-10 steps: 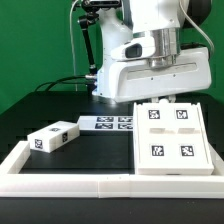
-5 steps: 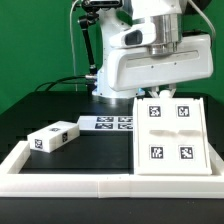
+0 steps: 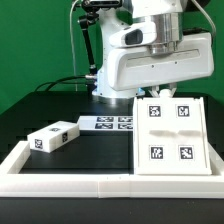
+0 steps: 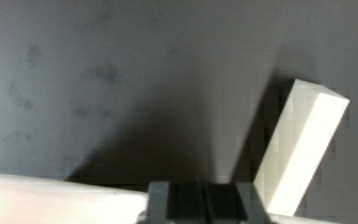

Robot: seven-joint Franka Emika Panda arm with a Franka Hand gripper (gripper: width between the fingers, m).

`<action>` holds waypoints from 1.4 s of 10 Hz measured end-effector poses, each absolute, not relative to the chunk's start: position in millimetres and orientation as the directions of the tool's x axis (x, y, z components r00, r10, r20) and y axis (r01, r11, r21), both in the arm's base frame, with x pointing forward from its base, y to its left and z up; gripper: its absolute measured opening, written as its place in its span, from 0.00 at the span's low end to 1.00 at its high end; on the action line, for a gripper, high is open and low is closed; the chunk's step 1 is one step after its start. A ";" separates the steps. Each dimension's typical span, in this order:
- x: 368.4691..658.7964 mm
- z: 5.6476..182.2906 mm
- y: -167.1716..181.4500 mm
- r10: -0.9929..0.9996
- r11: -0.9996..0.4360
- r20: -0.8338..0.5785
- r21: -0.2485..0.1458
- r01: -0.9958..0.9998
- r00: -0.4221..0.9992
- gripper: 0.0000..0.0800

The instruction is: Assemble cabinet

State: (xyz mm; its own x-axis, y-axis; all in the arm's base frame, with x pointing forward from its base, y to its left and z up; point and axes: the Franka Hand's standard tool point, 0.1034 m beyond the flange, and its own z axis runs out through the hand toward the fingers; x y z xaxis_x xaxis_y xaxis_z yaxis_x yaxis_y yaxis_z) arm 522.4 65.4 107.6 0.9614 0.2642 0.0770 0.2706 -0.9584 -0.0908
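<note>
The cabinet's large white body (image 3: 170, 138), with four tags on its top face, lies at the exterior view's right. A smaller white block (image 3: 53, 137) with tags lies at the left. My gripper (image 3: 158, 96) hangs just above the body's far edge and holds nothing that I can see. In the wrist view the gripper (image 4: 204, 205) has its jaws together with only a dark seam between them. A long white panel (image 4: 302, 140) stands out from the dark table beside it. Another white surface (image 4: 43, 198) fills the corner on the other side.
The marker board (image 3: 108, 123) lies flat behind the two parts. A long low white border frame (image 3: 70, 181) runs along the table's front and left side. The arm's base and cables stand at the back, before a green backdrop.
Between one second and half a second ago my hand rose a little and tilted. Since then nothing has moved.
</note>
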 end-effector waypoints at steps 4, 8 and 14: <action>538.8 131.7 67.8 0.267 -0.957 0.064 -0.097 0.272 0.962 0.00; 554.9 137.6 69.3 0.265 -0.957 0.064 -0.104 0.270 0.962 0.00; 543.2 118.5 60.6 0.261 -0.959 0.104 -0.085 0.270 0.960 0.70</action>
